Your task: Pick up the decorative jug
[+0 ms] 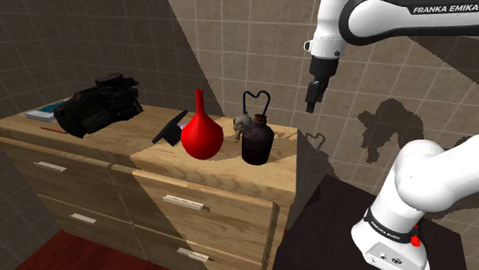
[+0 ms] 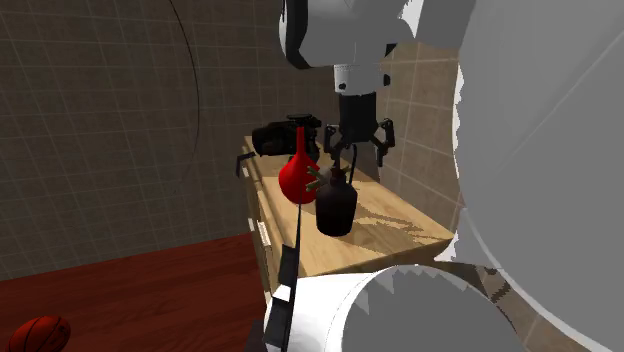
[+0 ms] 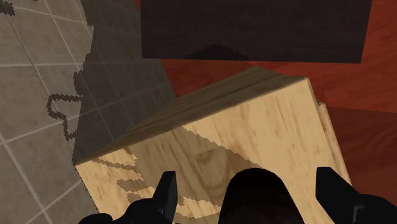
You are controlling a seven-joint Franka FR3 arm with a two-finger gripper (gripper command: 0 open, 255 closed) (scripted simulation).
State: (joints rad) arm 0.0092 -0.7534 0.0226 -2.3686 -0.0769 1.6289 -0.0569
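Shoulder view first: dark jug on dresser, hand empty

Shoulder view: jug (image 1: 257, 142) stands near the wooden dresser (image 1: 222, 172) corner, red vase (image 1: 202, 132) at its 9 o'clock; gripper (image 1: 311, 107) hangs apart at the jug's 1 o'clock. Second exterior view: glossy round belly, narrow neck, thin wire loop handle; probably stiff, slick, breakable. Wrist view: fingers (image 3: 167, 191) wide apart, holding nothing; clasp the belly, not the wire.

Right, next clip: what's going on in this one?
A white Franka arm is going for the dark jug with the wire handle. The jug stands near the end of a wooden dresser, beside a red vase. The gripper hangs above the jug, open and holding nothing. In the wrist view the jug sits between the fingers, untouched. It has not yet been lifted.
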